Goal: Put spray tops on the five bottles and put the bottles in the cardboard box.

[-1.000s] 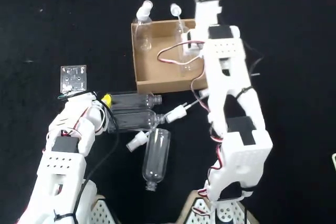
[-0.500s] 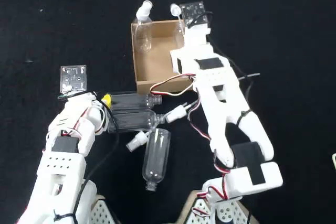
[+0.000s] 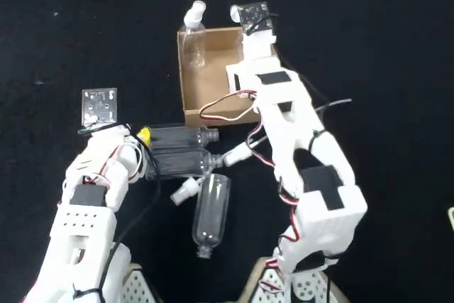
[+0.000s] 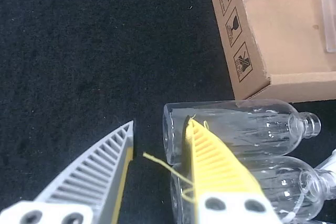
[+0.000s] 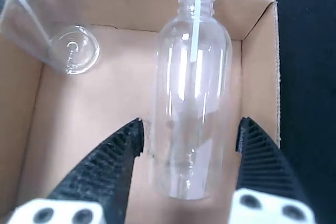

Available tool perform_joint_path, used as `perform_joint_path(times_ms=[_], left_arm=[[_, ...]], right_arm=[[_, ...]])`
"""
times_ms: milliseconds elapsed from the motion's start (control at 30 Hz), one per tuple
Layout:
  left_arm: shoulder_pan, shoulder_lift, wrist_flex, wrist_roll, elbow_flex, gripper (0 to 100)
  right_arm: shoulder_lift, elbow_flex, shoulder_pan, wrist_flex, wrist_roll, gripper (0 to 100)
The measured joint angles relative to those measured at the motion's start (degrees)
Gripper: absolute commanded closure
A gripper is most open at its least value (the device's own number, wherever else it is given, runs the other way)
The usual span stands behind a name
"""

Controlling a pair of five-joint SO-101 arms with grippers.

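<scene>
Cardboard box (image 3: 213, 97) sits mid-desk w/ two bottles inside, one upright. The far-corner bottle (image 3: 192, 40) has a spray top on. The second bottle (image 5: 189, 93) lies along the box's right side, w/ a white dip tube running down thru its neck. R hand (image 5: 190, 129) is open, black fingers either side of the second bottle, contact not clear. Just outside the box's near wall, uncapped bottle A (image 3: 181, 136) and uncapped bottle B (image 3: 181, 162) lie side by side, w/ loose spray top 1 (image 3: 237, 152) near their necks. Uncapped bottle C (image 3: 211, 211) lies nearer the arms, w/ loose spray top 2 (image 3: 186, 191) just beside it. L hand (image 4: 160, 124) is open at the bases of A and B, its yellow finger over A's base. Black desk (image 3: 397, 69) under all.
</scene>
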Motion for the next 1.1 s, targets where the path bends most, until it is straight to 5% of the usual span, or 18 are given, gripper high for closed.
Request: perform_joint_path(times_ms=[467,700,1100], left_arm=[[0.0,0.0,0.0,0.0,0.0,84],[0.0,0.0,0.0,0.0,0.0,84],[0.0,0.0,0.0,0.0,0.0,84]], right_arm=[[9.3,-5.6,0.0,-4.2,0.0,73.5],[9.3,-5.7,0.0,-4.4,0.0,99.2],[9.3,-5.7,2.3,-6.2,0.0,98.8]])
